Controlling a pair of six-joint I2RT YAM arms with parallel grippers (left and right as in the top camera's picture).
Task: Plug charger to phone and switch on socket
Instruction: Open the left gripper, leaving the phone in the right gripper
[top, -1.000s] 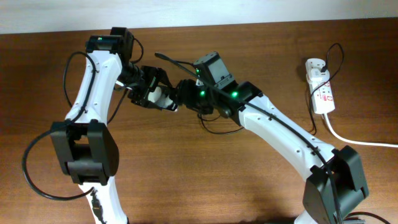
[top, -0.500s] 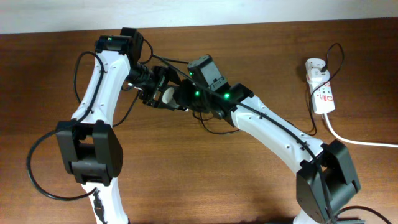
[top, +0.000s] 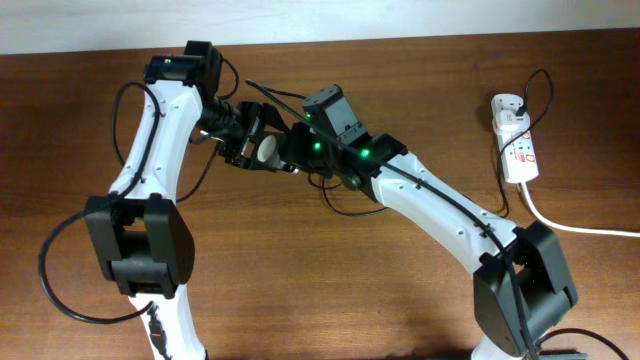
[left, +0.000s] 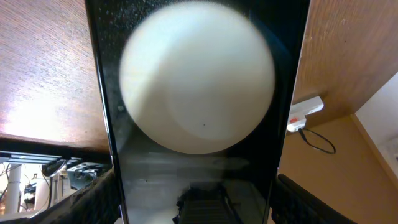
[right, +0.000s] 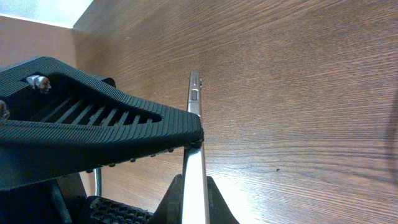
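The phone (top: 265, 152) is held up off the table between both arms, its glossy black screen (left: 199, 81) with a big round white disc on it. My left gripper (top: 252, 146) (left: 196, 202) is shut on the phone's two long sides, one finger at each edge. My right gripper (top: 293, 152) (right: 198, 204) is shut on the thin phone (right: 194, 106), seen edge-on between its jaws. The white socket (top: 518, 145) (left: 305, 114) lies at the far right. The charger's thin black cable (top: 546, 88) (left: 318, 142) loops from its adapter; I cannot pick out the plug tip.
A thick white cord (top: 570, 225) runs from the socket off the right edge. More thin black cable (top: 345, 207) lies on the wood under the right arm. The table's back edge meets a pale wall (top: 400, 20).
My right gripper's jaws have closed onto the phone. Both arms have shifted slightly toward each other, the left gripper keeping its hold.
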